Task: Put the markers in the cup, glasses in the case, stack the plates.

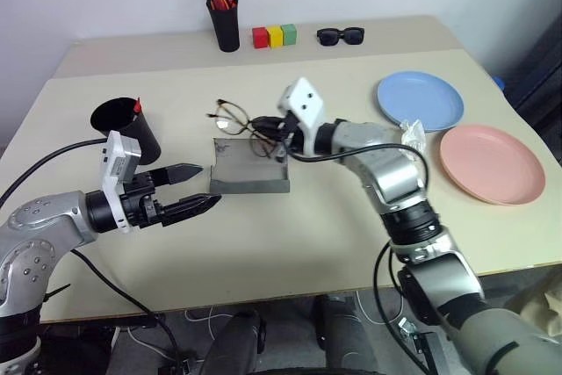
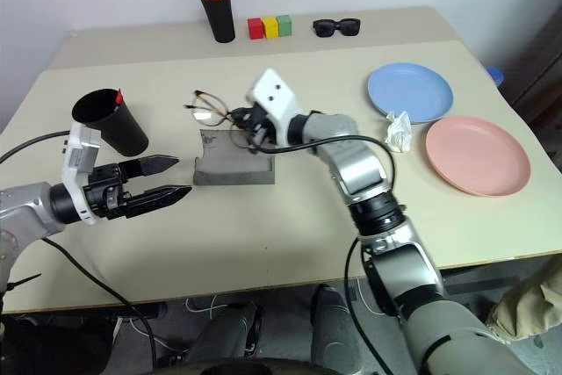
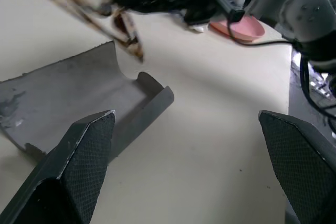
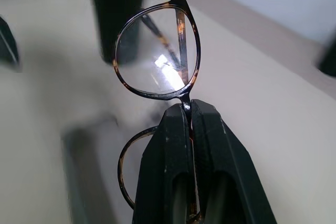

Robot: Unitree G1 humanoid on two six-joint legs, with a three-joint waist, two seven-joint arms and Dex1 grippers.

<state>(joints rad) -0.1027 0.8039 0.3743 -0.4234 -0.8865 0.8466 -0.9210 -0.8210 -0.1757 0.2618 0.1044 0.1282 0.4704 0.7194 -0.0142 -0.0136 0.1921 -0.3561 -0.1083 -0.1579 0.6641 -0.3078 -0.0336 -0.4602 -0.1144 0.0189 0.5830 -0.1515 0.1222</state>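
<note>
- The glasses are thin dark wire frames with clear round lenses, mottled brown along the rim. They hang lifted off the bench, pinched at the bridge, above the far edge of the case.
- The case is grey and rectangular, lying open and flat on the bench with its curved flap spread out.
- The cup is black, wide and tapered, standing upright near the bench's left side.
- A red marker pokes up from inside the cup at its rim.
- The light blue plate and the salmon pink plate lie side by side on the right, unstacked.
</note>
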